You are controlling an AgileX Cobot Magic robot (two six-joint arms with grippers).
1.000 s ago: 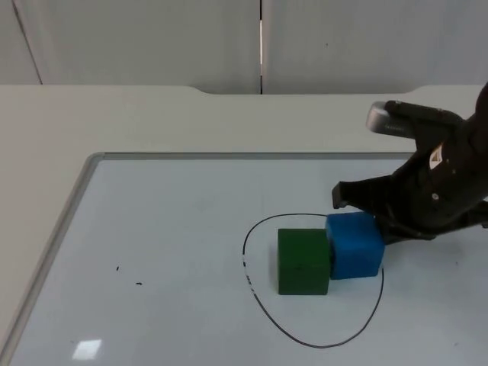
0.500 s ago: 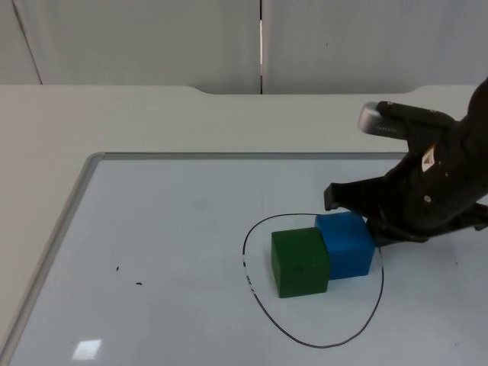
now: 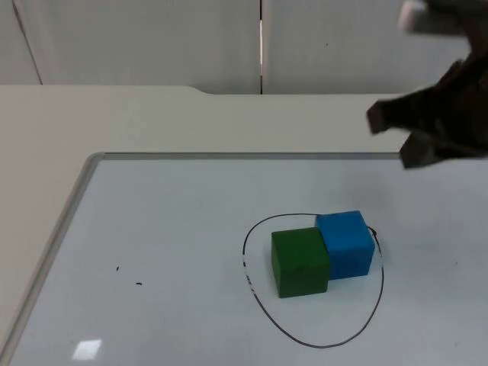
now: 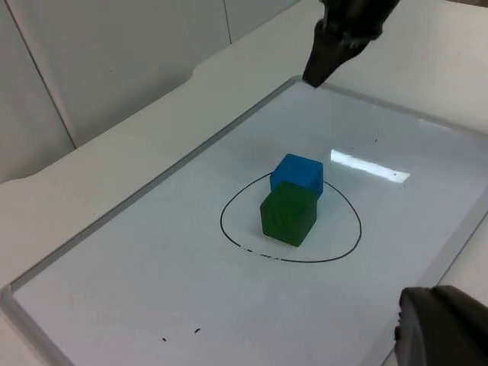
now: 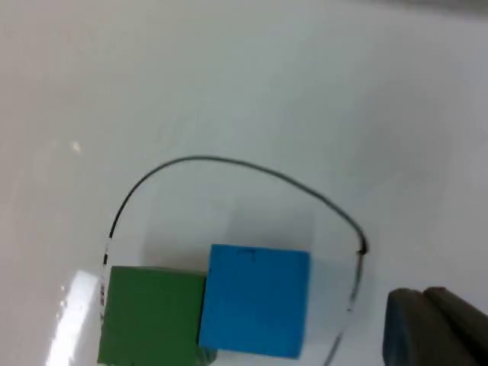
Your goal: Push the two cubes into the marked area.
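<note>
A green cube (image 3: 300,261) (image 4: 287,214) (image 5: 151,314) sits inside the black drawn ring (image 3: 316,345) (image 4: 229,232) (image 5: 229,162) on the whiteboard. A blue cube (image 3: 347,242) (image 4: 298,174) (image 5: 255,299) touches its right side, just inside the ring's right edge. My right gripper (image 3: 393,139) (image 4: 313,75) hangs raised over the board's far right rim, well apart from both cubes and holding nothing. Its tip (image 5: 431,328) is to the right of the blue cube. The left arm waits off to the left, with its gripper (image 4: 442,328) beside the board's near edge.
The whiteboard's metal rim (image 3: 85,169) (image 4: 152,179) runs along the left and far sides. Two small ink marks (image 3: 117,268) lie on the board's left part. The grey partition wall (image 3: 152,38) closes the table's far end.
The right gripper first nudged the blue and green cubes slightly left. It has since lifted up and back to the right, away from them. The cubes now rest still.
</note>
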